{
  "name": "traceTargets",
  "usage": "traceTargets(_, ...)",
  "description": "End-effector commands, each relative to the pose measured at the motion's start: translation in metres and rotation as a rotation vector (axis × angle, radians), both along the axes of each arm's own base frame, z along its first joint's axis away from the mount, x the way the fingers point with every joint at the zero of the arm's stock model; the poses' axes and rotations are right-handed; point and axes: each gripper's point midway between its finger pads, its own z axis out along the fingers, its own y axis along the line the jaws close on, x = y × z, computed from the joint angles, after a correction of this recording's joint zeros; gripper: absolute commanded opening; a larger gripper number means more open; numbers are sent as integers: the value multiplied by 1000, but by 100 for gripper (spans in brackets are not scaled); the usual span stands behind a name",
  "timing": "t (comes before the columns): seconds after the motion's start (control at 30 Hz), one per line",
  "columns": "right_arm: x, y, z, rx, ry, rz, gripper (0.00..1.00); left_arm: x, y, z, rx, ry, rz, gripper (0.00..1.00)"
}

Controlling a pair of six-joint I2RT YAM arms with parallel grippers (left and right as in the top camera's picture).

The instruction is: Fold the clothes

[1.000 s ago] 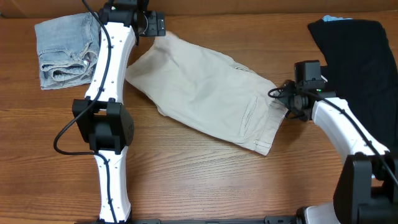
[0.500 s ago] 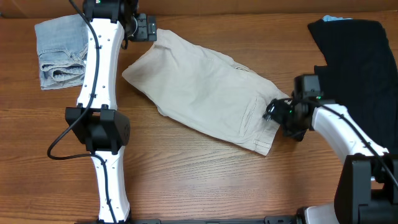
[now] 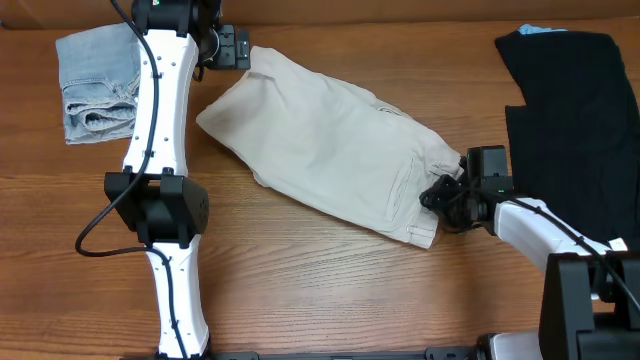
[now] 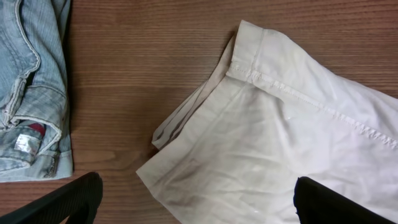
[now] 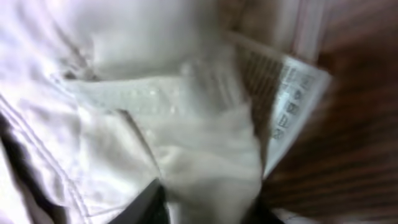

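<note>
right wrist view blurred throughout; print on white label (image 5: 289, 115) unreadable. right gripper (image 3: 438, 192) jaws hidden against waistband of beige shorts (image 3: 330, 145), grip unclear. black garment (image 3: 580, 110) cut by right edge overhead. denim shorts (image 3: 95, 85) partly behind left arm (image 3: 160, 110), cut off in left wrist view

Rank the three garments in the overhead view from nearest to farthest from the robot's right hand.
1. The beige shorts, in the middle, with their waistband end right at the right hand.
2. The black garment, along the right side.
3. The denim shorts, at the far left, beyond the beige shorts.
</note>
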Motion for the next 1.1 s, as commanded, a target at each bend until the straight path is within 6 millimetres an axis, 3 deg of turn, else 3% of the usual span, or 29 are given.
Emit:
traceTargets(0.0,-11,-5,-12,-1,45,-39,7,-2,-3,22,-5,-45,-24,100)
traceTargets(0.1,-5,-23,-6,3,41,-92,4,-5,-3,21,-5,-32,-25,100)
traceTargets(0.23,-3,-52,23,4,29,-90,4,-10,-2,18,-3,-8,-25,100)
traceTargets(0.43,-13,-93,94,-42,32,-82,4,-23,-2,13,0,49,-25,100)
traceTargets(0.5,-17,-103,128,-65,19,-51,4,-30,-2,10,-2,83,-27,100)
traceTargets(0.6,-16,-105,162,-92,-10,5,4,-38,-7,7,-31,117,-41,100)
traceTargets(0.7,-7,-99,189,-110,-60,39,4,-44,-16,6,-68,138,-90,100)
traceTargets(0.77,-1,-89,196,-116,-89,74,4,-45,-22,6,-98,143,-115,100)
traceTargets(0.93,17,-47,191,-96,-105,153,4,-46,-28,7,-124,142,-127,100)
traceTargets(1.07,46,-4,183,-65,-154,194,4,-46,-35,7,-115,142,-159,100)
